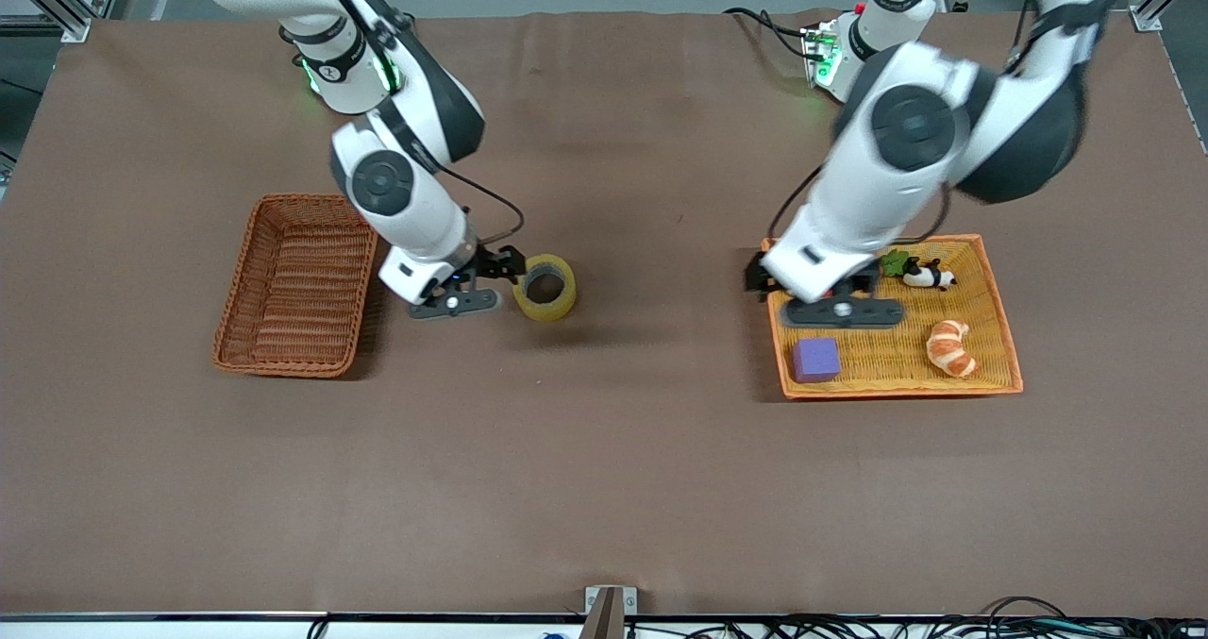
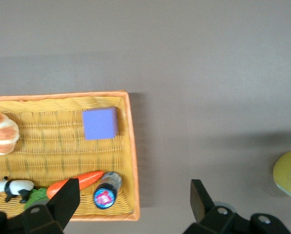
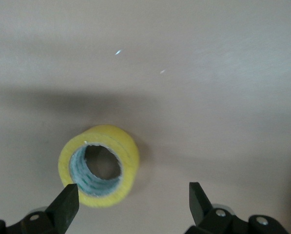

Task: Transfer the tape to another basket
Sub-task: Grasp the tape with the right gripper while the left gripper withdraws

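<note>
Yellowish, see-through packing tape in a wide roll [image 1: 545,286] is lying on the brown table cover [image 1: 604,469], out in the open between the two baskets and much closer to the deep reddish-brown wicker basket [image 1: 294,283] at the right arm's end. So it's not being held by anything right now. The right gripper [image 1: 472,285] is hanging low just beside the roll, between it and the deep basket, with its fingers [image 3: 67,204] spread wide and nothing clamped; in the right wrist view one finger is sitting right at the roll's edge, the roll itself off to one side of the gap.

Over at the left arm's end, the left gripper [image 1: 835,301] is moving above the flat yellow-orange woven tray [image 1: 991,271], fingers apart and empty too. Still being left in that tray: a purple cube [image 1: 815,359], a toy croissant [image 1: 951,346], a little panda figure [image 1: 929,276], an orange carrot [image 2: 77,183] and a small dark round-capped thing [image 2: 106,195].

Looks like the pickup step is being set up. Next, the open fingers probably need to be lined up around the roll's wall, closed, lifted, then carried over the deep basket's rim and released.
</note>
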{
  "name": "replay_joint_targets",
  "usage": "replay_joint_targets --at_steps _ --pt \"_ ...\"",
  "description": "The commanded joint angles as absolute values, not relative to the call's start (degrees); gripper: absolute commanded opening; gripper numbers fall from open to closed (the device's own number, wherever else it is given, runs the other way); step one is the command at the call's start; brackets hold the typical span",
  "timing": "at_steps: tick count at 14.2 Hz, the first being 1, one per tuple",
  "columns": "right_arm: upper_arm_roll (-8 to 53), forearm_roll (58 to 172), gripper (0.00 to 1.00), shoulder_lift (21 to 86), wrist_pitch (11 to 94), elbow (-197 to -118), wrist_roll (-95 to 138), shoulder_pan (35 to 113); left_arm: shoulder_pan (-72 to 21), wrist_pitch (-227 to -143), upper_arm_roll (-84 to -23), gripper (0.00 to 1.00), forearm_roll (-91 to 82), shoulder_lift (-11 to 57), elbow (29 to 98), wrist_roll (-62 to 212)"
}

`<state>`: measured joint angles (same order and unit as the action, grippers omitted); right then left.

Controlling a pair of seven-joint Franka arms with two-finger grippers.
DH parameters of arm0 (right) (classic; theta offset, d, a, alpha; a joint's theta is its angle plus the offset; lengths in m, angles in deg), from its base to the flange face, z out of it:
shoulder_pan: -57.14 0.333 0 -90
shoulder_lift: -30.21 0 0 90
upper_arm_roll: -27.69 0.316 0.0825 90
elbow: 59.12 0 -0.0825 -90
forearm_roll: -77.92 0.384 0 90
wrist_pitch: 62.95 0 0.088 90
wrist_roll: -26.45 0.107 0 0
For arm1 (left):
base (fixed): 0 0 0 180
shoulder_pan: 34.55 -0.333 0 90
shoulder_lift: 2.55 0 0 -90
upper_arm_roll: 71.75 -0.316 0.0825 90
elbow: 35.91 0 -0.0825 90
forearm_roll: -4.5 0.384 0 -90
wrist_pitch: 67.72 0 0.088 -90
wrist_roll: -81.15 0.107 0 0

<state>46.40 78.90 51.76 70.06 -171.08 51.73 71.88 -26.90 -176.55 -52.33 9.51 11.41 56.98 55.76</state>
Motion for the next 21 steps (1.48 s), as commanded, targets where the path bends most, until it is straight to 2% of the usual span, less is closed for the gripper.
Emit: replay_joint_targets --at_steps 1,4,9,10,11,12,13,15,16,19,21 --pt "46.42 78.44 1.00 56.91 75.20 -171.18 55.27 74.62 -32.42 -177.94 -52.07 1.00 5.30 3.36 63.23 62.15" --pt "46.42 77.22 1.00 58.15 75.74 -171.53 55.80 75.60 -33.76 -175.05 -53.29 1.00 5.29 -0.96 64.03 62.87" --pt "46.42 73.35 1.00 60.87 76.36 -172.67 60.27 75.77 -31.65 -169.16 -62.25 1.00 5.20 -4.29 61.12 69.36" --pt "46.42 72.91 0.91 61.49 76.88 -172.67 60.28 76.03 -31.47 -168.36 -62.96 1.00 5.12 -5.18 61.21 69.37" --pt "46.42 72.04 0.71 61.67 76.80 -172.67 60.28 75.86 -30.25 -168.27 -64.44 1.00 5.11 -5.79 61.47 69.46" --pt "46.42 71.85 0.47 62.19 76.80 -172.58 60.54 76.12 -28.50 -168.27 -66.37 1.00 5.11 -5.71 61.65 69.28" --pt "46.33 71.76 0.31 63.33 76.71 -172.32 60.46 75.95 -27.96 -168.27 -67.44 1.00 5.03 -5.54 61.83 68.85" --pt "46.24 71.76 0.07 64.22 76.80 -172.14 61.16 75.95 -28.39 -168.18 -68.06 1.00 3.02 -5.27 62.44 69.36" --pt "46.24 71.76 0.01 64.22 76.10 -171.62 60.55 75.43 -28.66 -168.18 -68.15 1.00 2.83 -5.19 62.36 69.37" --pt "46.33 71.76 0.01 63.61 68.92 -167.59 59.67 73.41 -28.66 -168.18 -68.24 1.00 2.83 -4.92 62.27 69.46" --pt "46.42 71.76 0.01 59.33 63.03 -166.35 58.89 70.60 -28.66 -167.92 -68.32 1.00 2.83 -4.57 62.09 69.28"
